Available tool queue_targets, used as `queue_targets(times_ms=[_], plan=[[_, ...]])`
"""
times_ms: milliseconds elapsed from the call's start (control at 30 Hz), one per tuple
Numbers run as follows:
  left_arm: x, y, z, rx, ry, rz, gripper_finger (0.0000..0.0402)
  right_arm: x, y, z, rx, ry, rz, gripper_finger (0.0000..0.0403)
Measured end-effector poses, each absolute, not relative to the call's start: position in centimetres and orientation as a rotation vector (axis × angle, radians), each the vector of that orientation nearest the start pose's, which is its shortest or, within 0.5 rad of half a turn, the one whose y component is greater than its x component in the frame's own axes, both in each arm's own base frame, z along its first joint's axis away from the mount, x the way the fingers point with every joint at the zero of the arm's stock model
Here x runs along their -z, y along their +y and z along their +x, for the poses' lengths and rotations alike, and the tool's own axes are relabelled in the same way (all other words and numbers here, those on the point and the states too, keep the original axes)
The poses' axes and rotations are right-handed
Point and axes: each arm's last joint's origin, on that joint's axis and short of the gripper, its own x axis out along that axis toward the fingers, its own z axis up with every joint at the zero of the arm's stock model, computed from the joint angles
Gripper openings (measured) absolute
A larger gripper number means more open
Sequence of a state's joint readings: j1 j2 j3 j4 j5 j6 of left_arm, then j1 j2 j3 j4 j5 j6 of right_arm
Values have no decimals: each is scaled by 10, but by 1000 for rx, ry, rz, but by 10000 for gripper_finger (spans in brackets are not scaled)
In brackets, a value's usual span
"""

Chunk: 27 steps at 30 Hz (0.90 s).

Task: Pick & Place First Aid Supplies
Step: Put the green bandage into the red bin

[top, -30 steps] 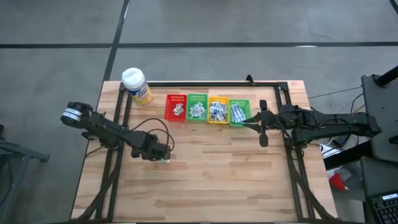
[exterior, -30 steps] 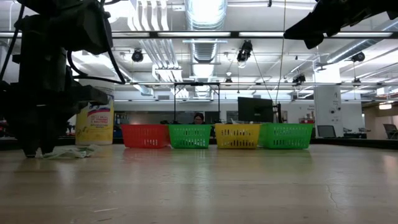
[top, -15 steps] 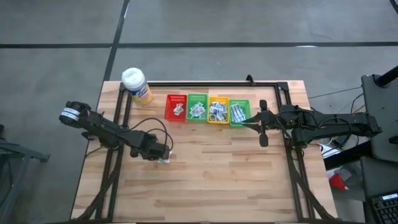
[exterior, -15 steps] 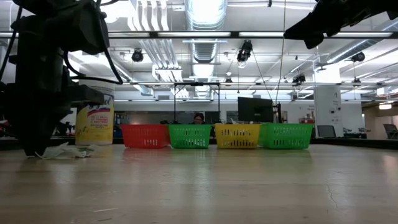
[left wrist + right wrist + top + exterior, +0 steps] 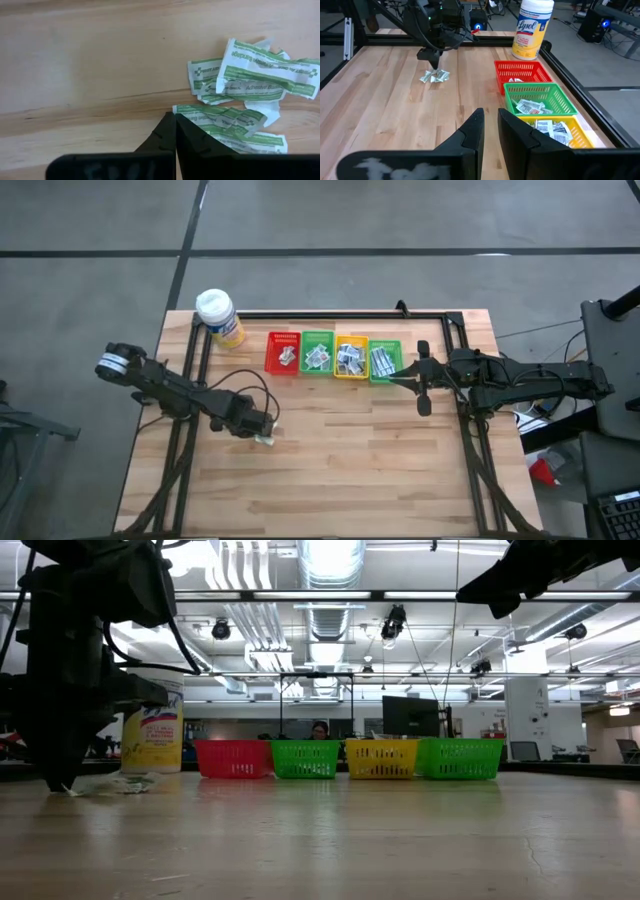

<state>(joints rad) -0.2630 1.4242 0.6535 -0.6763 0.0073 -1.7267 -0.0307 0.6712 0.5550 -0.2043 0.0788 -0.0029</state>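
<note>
The left jaws (image 5: 175, 131) are pinched fully together at the near edge of a small heap of packets (image 5: 245, 95), tips down on the counter (image 5: 340, 460), seemingly nipping one packet's corner to lift it. The heap lies left of centre; sorted packets fill the baskets (image 5: 333, 355) at the far side. The right jaws (image 5: 490, 131), slightly parted and empty, wait beside the baskets.

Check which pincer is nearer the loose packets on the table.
Left. The left pincer is shut right at the loose packets; the right pincer hangs by the far green basket.
</note>
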Motion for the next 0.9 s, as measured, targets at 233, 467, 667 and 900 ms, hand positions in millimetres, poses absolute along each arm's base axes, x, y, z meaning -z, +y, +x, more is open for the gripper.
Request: queue_targets(times_ms=[233,467,667,900], plan=[[-141,-54,196,-1039,1282,-1144,0,-268,-7,155,108,321,-9,52],[-141,-52,186,-1116,1358,-1093,0,-268,-7,155,108,321,-10,52],[-142,-50,180,-1155,1395,-1069,0,-269,-7,155,108,320,-11,52],[-146,-50,181,-1155,1394,-1070,0,-268,-7,155,108,321,-9,52]])
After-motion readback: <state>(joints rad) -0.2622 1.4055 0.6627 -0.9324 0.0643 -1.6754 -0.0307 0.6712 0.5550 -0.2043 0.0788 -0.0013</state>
